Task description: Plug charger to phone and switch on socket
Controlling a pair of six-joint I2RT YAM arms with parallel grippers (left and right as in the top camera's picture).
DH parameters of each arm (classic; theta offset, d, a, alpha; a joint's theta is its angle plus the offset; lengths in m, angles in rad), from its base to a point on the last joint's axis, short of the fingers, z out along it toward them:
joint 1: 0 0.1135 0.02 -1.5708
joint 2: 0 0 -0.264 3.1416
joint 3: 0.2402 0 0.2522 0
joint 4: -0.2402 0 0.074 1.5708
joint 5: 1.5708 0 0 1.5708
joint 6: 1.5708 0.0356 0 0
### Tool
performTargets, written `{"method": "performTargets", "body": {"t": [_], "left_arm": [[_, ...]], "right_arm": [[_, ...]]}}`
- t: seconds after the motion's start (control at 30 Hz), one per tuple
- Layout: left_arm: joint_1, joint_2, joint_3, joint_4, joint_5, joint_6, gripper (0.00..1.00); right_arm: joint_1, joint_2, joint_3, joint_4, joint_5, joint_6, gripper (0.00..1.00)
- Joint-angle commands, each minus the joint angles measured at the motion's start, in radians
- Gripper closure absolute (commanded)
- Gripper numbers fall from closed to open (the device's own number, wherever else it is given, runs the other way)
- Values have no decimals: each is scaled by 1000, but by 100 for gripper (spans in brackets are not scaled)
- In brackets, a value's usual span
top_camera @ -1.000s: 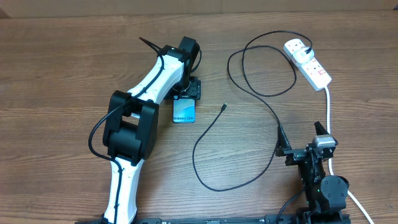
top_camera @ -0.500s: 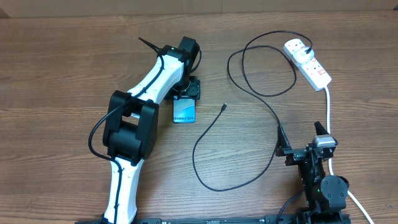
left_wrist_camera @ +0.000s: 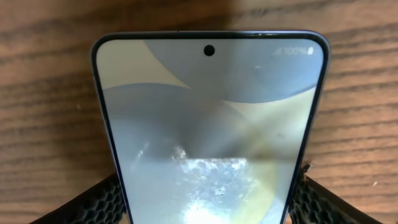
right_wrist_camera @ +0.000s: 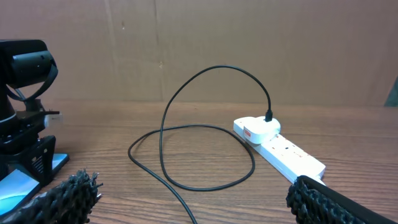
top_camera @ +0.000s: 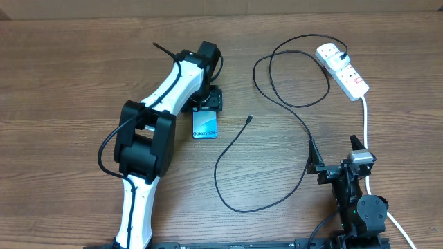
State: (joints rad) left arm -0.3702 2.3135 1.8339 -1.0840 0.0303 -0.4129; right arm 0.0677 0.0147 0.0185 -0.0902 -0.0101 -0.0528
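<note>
Left arm [top_camera: 166,90]: was white tubular links with bulky black joint housings; a black cable looped out far behind the claw.
Left pads [left_wrist_camera: 93,202]: were black, honeycomb-textured.
Right arm [top_camera: 356,200]: was black, with a silver-grey block just behind the claw.
Right fingertips [right_wrist_camera: 68,196]: were black, bristly.

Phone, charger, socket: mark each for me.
phone [top_camera: 205,125], overhead view, middle of the screen.
charger [top_camera: 249,118], overhead view, loose connector tip.
socket [top_camera: 345,70], overhead view, white body near its middle.
</note>
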Motion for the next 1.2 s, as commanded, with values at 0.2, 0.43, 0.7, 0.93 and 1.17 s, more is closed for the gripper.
{"method": "performTargets", "body": {"t": [0.2, 0.43, 0.7, 0.93, 1.17], "left_arm": [[29, 20, 55, -69, 172, -21, 25], [43, 20, 56, -84, 196, -14, 26], [43, 20, 56, -87, 195, -13, 27], [44, 20, 56, -109, 220, -13, 28], [47, 20, 56, -124, 306, -13, 27]], "right_arm": [[4, -12, -10, 6, 9, -4, 0], [4, -12, -10, 6, 9, -4, 0], [4, -12, -10, 6, 9, -4, 0], [4, -12, -10, 6, 9, -4, 0], [4, -12, -10, 6, 9, -4, 0]]}}
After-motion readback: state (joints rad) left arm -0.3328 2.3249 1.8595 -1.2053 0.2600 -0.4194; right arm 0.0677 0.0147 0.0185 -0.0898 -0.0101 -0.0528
